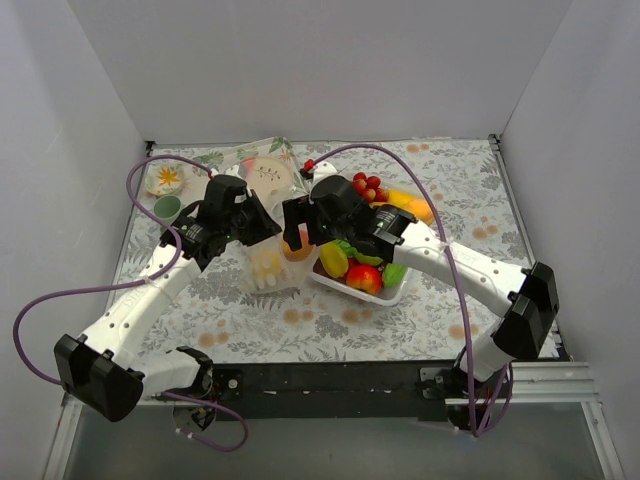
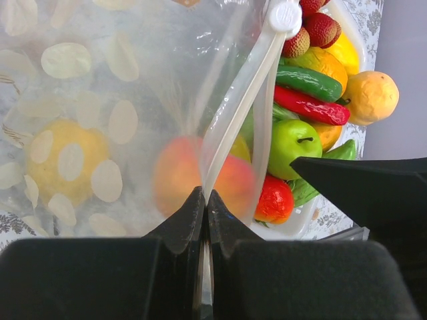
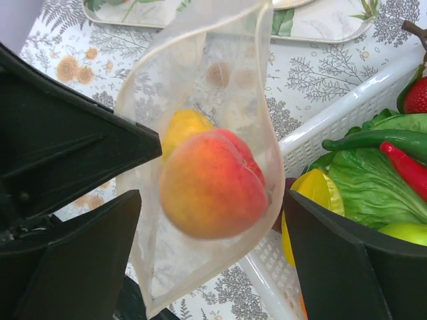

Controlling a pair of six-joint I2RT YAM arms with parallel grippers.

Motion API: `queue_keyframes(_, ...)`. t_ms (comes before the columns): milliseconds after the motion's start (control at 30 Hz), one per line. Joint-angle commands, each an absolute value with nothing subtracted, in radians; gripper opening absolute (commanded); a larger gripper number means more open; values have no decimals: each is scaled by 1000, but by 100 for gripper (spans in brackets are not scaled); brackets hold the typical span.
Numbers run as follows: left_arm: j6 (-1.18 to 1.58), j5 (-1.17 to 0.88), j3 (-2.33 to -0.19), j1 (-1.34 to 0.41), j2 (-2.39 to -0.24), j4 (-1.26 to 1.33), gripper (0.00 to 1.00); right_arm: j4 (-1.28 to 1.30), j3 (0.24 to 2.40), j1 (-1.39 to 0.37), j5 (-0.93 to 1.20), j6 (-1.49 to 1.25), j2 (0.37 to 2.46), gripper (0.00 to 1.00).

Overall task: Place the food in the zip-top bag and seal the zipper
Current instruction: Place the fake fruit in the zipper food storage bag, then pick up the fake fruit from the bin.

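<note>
The left end effector (image 2: 203, 200) is clamping the mouth edge of the clear white-dotted zip-top bag (image 2: 100, 100); the right end effector (image 3: 210, 220) is gaping empty around a round orange-red toy peach (image 3: 210, 183) within its mouth. Held one-sidedly, the mouth could sag shut against the glossy toy food (image 1: 365, 275) waiting at its 3 o'clock.

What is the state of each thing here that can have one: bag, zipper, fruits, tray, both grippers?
zip-top bag: mouth open, held by one edge
zipper: unsealed, its two strips apart
peach: inside the bag, untouched
yellow fruit: deeper inside the bag
white tray: holds much food
left gripper: jaws shut on the bag's edge
right gripper: jaws open, one on either side of the bag
</note>
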State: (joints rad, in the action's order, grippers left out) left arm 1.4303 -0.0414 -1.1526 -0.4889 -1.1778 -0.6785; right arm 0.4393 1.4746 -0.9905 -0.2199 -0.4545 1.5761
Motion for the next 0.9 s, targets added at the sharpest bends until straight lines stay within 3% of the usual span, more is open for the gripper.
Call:
queue_keyframes(0,1434,-37,-1169,-485,-1141,-686,0,390,1494,-994,-209,-428,1500,99)
queue_keyframes(167,1433,-38,-1166,-485,-1141,-678,0,422,1477,-994,-227,-422,1476,98)
queue_keyframes(533,1431,-46,-1158,-485,-1158,-652,0,635,1257,-965,-575,-428,1312,95)
queue_keyframes(867,1420,-63,-1167,-485,-1166,-657,0,640,1203,-951,-690,-433,1419,96)
